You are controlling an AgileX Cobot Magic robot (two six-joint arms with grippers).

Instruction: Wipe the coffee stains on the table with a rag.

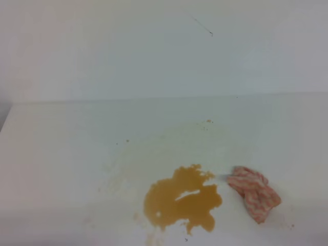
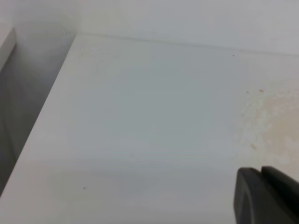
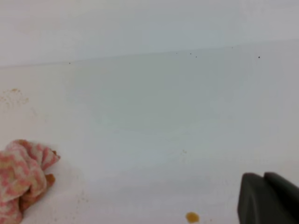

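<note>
From high up, the stain (image 1: 182, 200) is an amber-brown puddle with lobed edges, lying near the front of my white counter (image 1: 66, 148), a little right of middle. A pale sliver of bare counter shows through its centre. Fainter tan smears and specks spread left and toward the far side. The rag (image 1: 253, 192) sits just right of the puddle, close but apart from it, crumpled, pink-and-white striped. Neither of my arms shows here.

In my left wrist view the counter (image 2: 140, 116) runs out to the wall, with only faint tan smears (image 2: 271, 121) at the right edge. A dark part of my left jaws (image 2: 266, 196) pokes in at the lower right corner; I cannot tell whether they are spread or pressed together. They touch nothing I can see.

In my right wrist view the rag (image 3: 21, 179) lies at the near left edge, with brown patches on its stripes. A single amber drop (image 3: 192, 217) sits near the bottom. My right jaws (image 3: 268, 198) show as a dark shape in the lower right corner, pressed together on nothing, well apart from the rag.

I can read no writing anywhere.
</note>
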